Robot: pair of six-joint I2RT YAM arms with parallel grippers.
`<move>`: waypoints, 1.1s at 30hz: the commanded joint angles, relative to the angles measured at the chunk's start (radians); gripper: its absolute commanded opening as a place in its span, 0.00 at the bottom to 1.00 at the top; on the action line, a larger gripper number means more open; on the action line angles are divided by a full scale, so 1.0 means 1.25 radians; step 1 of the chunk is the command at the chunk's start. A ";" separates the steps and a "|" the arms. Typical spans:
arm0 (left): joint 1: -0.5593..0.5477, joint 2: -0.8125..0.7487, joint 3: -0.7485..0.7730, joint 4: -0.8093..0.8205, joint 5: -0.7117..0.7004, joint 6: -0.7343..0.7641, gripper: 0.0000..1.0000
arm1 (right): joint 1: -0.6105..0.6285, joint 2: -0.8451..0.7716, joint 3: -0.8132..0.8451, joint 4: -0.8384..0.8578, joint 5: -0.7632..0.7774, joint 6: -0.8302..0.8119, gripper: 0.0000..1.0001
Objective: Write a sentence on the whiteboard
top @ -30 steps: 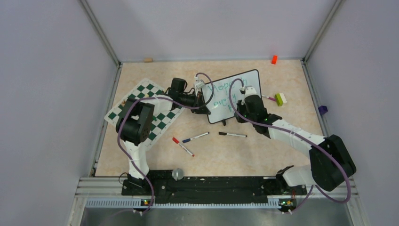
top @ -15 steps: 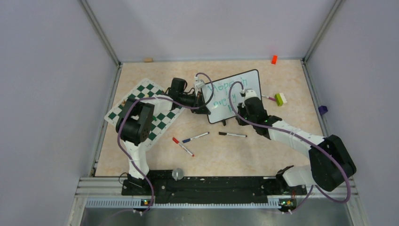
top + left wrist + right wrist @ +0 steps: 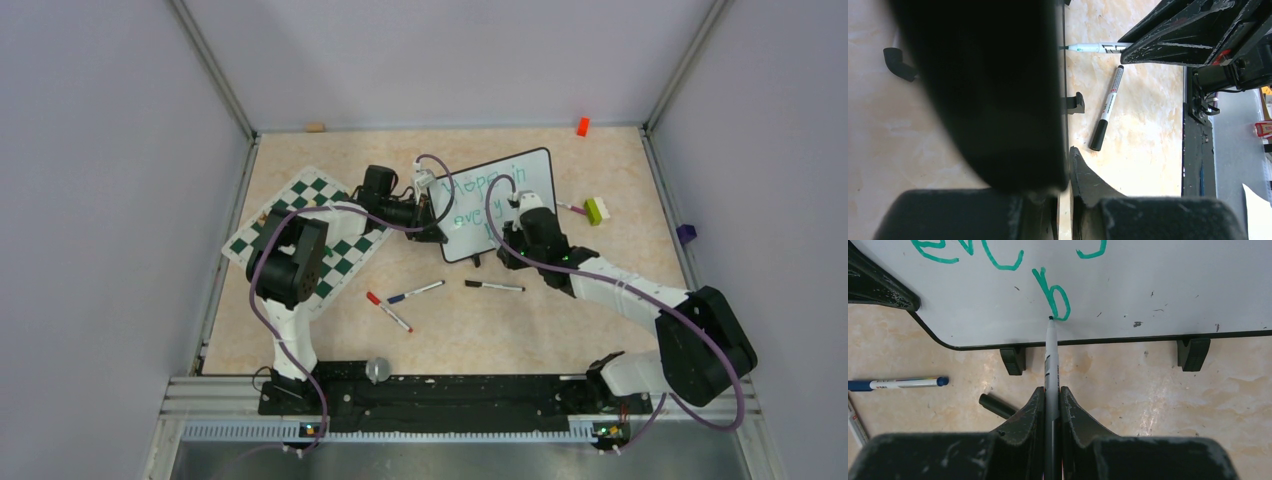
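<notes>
Beige marbled table (image 3: pixel 560 330), grey walls on three sides. The whiteboard (image 3: pixel 535 175) sits in the far half, right of centre. Its long axis runs left to right, right end nearer the far edge.

My left gripper (image 3: pixel 432 225) pinches its left edge. My right gripper (image 3: pixel 1051 392) clamps a marker (image 3: pixel 1050 355), tip touching the sentence (image 3: pixel 1053 292) at a green "b".

Chessboard mat (image 3: pixel 300 225) by the left edge. Black pen (image 3: pixel 493 286), blue pen (image 3: pixel 415 292) and red pen (image 3: pixel 390 312) lie nearer me.

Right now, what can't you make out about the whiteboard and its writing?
Top view: the right arm covers part of the sentence.
Left wrist: the whiteboard is edge-on, so its face doesn't show.
Right wrist: upper lines cut off by the top edge.
</notes>
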 commanded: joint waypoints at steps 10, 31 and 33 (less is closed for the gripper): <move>-0.019 -0.007 0.002 -0.036 -0.004 0.045 0.00 | -0.057 -0.161 -0.094 0.147 -0.065 0.030 0.00; -0.019 -0.008 0.000 -0.035 -0.007 0.045 0.00 | -0.066 -0.119 -0.035 0.045 -0.038 0.022 0.00; -0.019 -0.007 0.001 -0.035 -0.006 0.044 0.00 | -0.066 -0.109 -0.031 0.049 -0.062 0.019 0.00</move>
